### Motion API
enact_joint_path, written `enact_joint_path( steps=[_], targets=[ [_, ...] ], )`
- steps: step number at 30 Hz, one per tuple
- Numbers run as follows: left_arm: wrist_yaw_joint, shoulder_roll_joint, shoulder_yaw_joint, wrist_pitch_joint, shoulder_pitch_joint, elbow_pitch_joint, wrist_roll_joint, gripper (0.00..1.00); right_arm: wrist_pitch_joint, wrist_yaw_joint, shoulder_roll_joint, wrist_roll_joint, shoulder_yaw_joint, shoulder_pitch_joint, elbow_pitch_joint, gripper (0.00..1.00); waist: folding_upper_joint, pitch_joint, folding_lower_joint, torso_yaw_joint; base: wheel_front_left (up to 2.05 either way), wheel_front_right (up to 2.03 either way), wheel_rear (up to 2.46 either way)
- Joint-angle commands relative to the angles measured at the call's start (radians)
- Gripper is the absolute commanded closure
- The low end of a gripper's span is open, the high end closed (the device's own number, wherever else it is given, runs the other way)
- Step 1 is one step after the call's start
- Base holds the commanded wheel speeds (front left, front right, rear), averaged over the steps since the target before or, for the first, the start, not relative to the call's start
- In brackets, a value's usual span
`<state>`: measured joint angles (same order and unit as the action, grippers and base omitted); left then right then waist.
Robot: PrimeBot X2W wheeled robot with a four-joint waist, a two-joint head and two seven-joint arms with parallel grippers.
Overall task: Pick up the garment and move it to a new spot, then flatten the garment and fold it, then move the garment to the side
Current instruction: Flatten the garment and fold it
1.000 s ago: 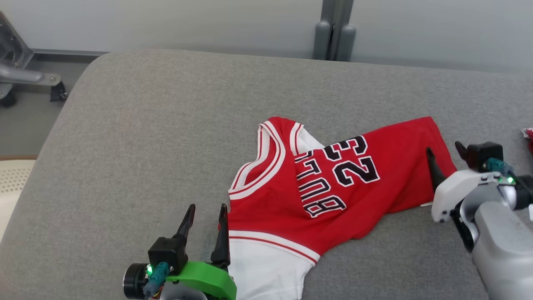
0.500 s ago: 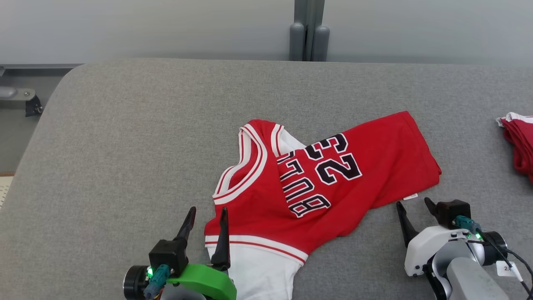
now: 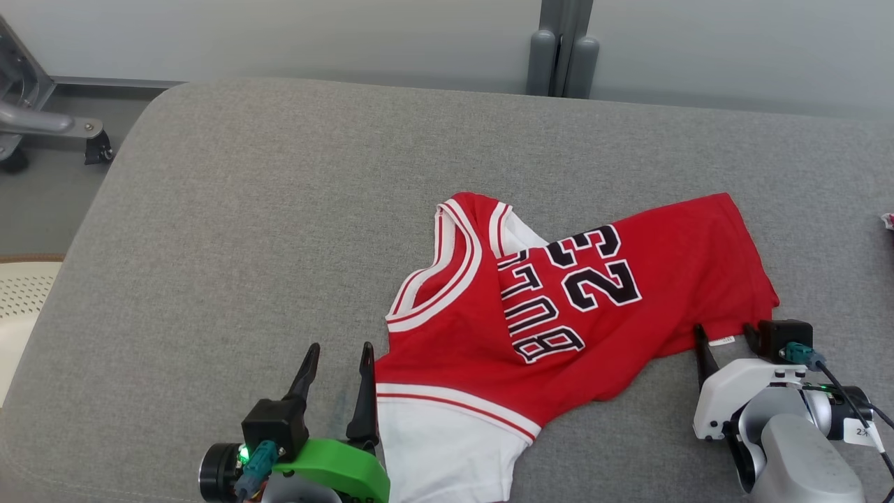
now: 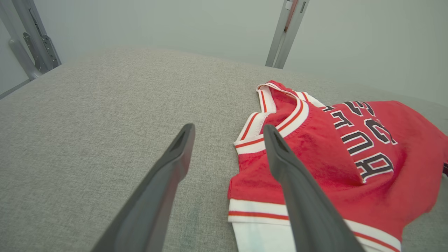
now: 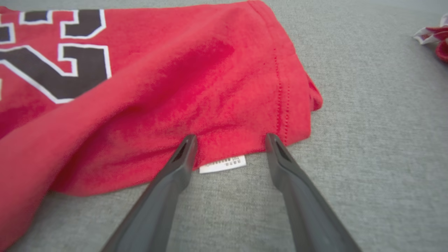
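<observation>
One red jersey (image 3: 594,314); left pincer (image 3: 340,347), right pincer (image 3: 723,330): two; one other red cloth (image 5: 441,51); one grey table (image 3: 279,209).

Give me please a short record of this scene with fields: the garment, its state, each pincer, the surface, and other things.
garment: red jersey with number 23 and white trim
state: lying rumpled, partly folded over itself, not flat
left pincer: open, at the jersey's near-left edge, holding nothing
right pincer: open, at the jersey's hem, white label seen between its fingers, holding nothing
surface: grey padded top
other things: more red-and-white cloth at the far right
</observation>
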<state>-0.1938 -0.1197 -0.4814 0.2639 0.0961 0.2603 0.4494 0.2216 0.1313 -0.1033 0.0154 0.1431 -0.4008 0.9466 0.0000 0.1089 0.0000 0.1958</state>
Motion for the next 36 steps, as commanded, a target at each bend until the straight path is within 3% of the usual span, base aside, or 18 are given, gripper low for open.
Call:
enact_joint_path(
  steps=[1,2,3,4,6,16,25,29,30,31,32,36],
  targets=[
    [-0.001,-0.006,0.007,0.000,0.003,-0.002,-0.003,0.00,-0.002,-0.001,0.009,0.014,0.004,0.000,0.019,0.00,0.0000,0.000,0.0000,0.000,0.00,0.00,0.00],
    [-0.002,-0.007,0.008,0.000,0.003,-0.002,-0.003,0.00,0.000,-0.001,0.013,0.019,0.008,-0.003,0.025,0.00,0.0000,0.000,0.0000,0.000,0.00,0.00,0.00],
    [-0.003,-0.006,0.009,0.000,0.003,-0.002,-0.004,0.00,0.001,-0.001,0.017,0.026,0.013,-0.007,0.031,0.44,0.0000,0.000,0.0000,-0.001,0.00,0.00,0.00],
    [-0.004,-0.006,0.009,0.000,0.003,-0.002,-0.005,0.00,0.003,-0.001,0.018,0.035,0.018,-0.011,0.041,0.58,0.0000,0.000,0.0000,-0.002,0.00,0.00,0.00],
    [-0.003,-0.006,0.009,0.000,0.003,-0.002,-0.006,0.00,0.004,-0.001,0.018,0.047,0.026,-0.019,0.055,1.00,0.0000,0.000,0.0000,-0.005,0.00,0.00,0.00],
    [-0.004,-0.003,0.012,0.000,-0.015,0.001,-0.002,0.00,0.032,-0.002,0.034,0.120,0.089,0.003,-0.019,1.00,0.0000,-0.026,0.0000,-0.044,0.00,0.00,0.00],
    [-0.008,0.001,0.017,0.000,-0.034,0.000,0.002,0.00,-0.041,-0.002,0.050,0.155,0.125,0.192,-0.278,1.00,0.0000,-0.053,0.0000,-0.081,0.00,0.00,0.00],
    [-0.006,-0.001,0.022,0.000,-0.042,-0.002,0.003,0.00,-0.107,-0.002,0.052,0.082,0.075,0.285,-0.397,1.00,0.0000,-0.059,0.0000,-0.099,0.00,0.00,0.00],
    [-0.004,-0.001,0.021,0.000,-0.043,-0.002,0.004,0.00,-0.121,-0.002,0.052,0.067,0.063,0.308,-0.422,0.55,0.0000,-0.059,0.0000,-0.103,0.00,0.00,0.00],
    [-0.002,-0.001,0.021,0.000,-0.043,0.000,0.004,0.00,-0.128,-0.002,0.051,0.050,0.054,0.321,-0.440,0.19,0.0000,-0.060,0.0000,-0.107,0.00,0.00,0.00],
    [-0.001,-0.001,0.022,0.000,-0.042,0.001,0.004,0.00,-0.137,-0.002,0.050,0.032,0.045,0.335,-0.460,0.00,0.0000,-0.061,0.0000,-0.112,0.00,0.00,0.00],
    [-0.002,-0.003,0.028,0.000,-0.042,0.001,0.004,0.00,-0.162,-0.002,0.051,-0.011,0.020,0.373,-0.538,0.00,0.0000,-0.066,0.0000,-0.135,0.00,0.00,0.00]
  ],
)
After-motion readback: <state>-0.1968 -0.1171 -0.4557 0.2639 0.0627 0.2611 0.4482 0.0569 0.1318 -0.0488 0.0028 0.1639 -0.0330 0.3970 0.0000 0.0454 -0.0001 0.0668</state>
